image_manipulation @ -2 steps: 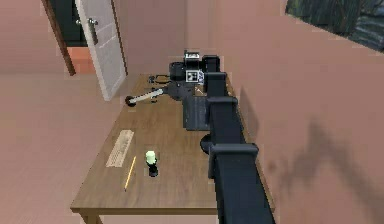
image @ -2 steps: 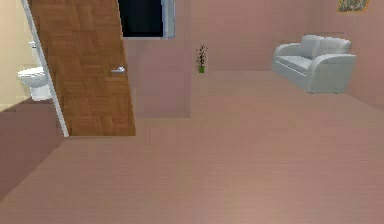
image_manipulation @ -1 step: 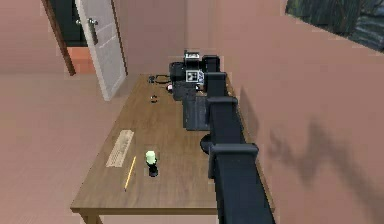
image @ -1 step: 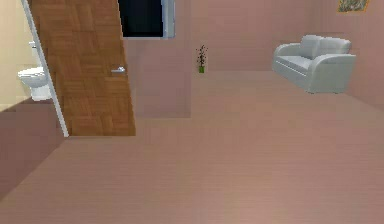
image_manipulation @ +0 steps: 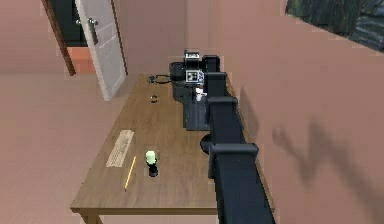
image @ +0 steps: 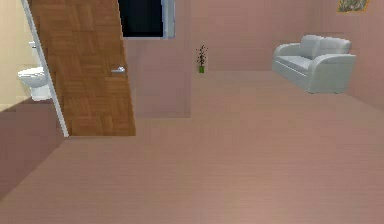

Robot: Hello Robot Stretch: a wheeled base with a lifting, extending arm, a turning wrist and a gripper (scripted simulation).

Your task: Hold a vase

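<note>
Nothing is reading plainly as a vase. The nearest candidate is the small dark thing with a pale green top (image_manipulation: 151, 160), standing upright on the desk (image_manipulation: 105, 195) toward its near end, just beside a yellow pencil (image_manipulation: 130, 172) and near a pale flat strip (image_manipulation: 120, 148). If that is the vase, it is probably going to handle as light, rigid, smooth and breakable, so a level hold around its dark lower body is looking safer than one at the top. The pincer (image_manipulation: 165, 77) is reaching over the desk's far end among dark clutter (image_manipulation: 188, 62), so I cannot tell whether it is holding anything. The arm (image_manipulation: 225, 130) is running along the desk's wall-side edge, leaving little room there, while the other long edge is facing open floor. Ahead, bare floor is stretching toward a sofa (image: 315, 62), a potted plant (image: 201, 58) and a wooden door (image: 85, 65).
</note>
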